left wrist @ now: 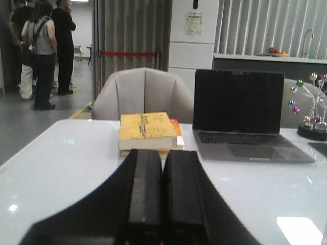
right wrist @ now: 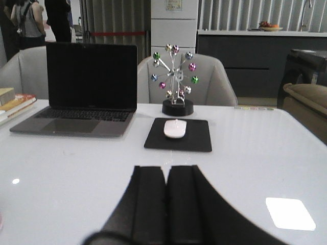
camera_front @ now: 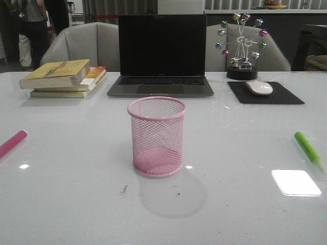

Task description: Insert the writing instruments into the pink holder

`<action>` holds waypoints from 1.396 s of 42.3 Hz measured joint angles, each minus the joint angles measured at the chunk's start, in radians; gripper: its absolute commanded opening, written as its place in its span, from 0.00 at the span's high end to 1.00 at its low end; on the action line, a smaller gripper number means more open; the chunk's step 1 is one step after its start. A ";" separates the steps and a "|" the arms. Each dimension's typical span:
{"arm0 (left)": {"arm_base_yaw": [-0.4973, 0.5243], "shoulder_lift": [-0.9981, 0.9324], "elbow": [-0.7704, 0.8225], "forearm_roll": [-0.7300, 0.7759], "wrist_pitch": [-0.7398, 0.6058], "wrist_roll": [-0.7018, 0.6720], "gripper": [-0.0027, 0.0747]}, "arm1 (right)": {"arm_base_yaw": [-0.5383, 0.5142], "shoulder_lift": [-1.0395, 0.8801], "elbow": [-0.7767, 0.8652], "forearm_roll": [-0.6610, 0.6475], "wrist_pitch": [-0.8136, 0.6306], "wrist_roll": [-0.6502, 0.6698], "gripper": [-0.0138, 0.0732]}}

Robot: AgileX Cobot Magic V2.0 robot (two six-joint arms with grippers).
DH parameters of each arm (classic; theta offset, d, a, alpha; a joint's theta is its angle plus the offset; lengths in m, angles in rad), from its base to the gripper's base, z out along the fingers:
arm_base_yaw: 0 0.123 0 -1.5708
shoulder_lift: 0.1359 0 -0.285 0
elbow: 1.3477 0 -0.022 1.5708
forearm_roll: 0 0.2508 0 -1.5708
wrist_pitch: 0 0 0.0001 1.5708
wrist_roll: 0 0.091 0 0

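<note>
The pink holder [camera_front: 157,136] stands upright and empty at the middle of the white table. A magenta pink marker [camera_front: 12,143] lies at the table's left edge, and a lime green marker [camera_front: 307,147] lies near the right edge. Neither arm shows in the front view. In the left wrist view my left gripper [left wrist: 163,153] is shut with nothing between its fingers, pointing toward the books. In the right wrist view my right gripper [right wrist: 166,169] is also shut and empty, pointing toward the mouse pad. A sliver of the holder shows at the edge of each wrist view.
A stack of books [camera_front: 64,77] lies at the back left, a dark laptop [camera_front: 161,56] at the back centre. A white mouse [camera_front: 259,88] rests on a black pad [camera_front: 265,93] at the back right, behind it a ball ornament [camera_front: 242,46].
</note>
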 measured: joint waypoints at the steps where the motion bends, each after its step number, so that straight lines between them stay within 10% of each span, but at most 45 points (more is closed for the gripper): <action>1: 0.000 0.000 -0.027 0.000 0.006 0.000 0.85 | 0.000 0.000 -0.018 0.000 0.010 0.000 0.81; 21: 0.000 0.201 -0.548 0.000 0.357 0.000 0.85 | 0.000 0.235 -0.486 0.000 0.357 0.000 0.81; 47: 0.000 0.525 -0.578 0.000 0.723 0.000 0.84 | 0.000 0.627 -0.525 0.000 0.698 0.000 0.80; 59: 0.000 0.571 -0.578 0.000 0.723 0.000 0.33 | 0.000 0.729 -0.525 0.000 0.726 0.000 0.29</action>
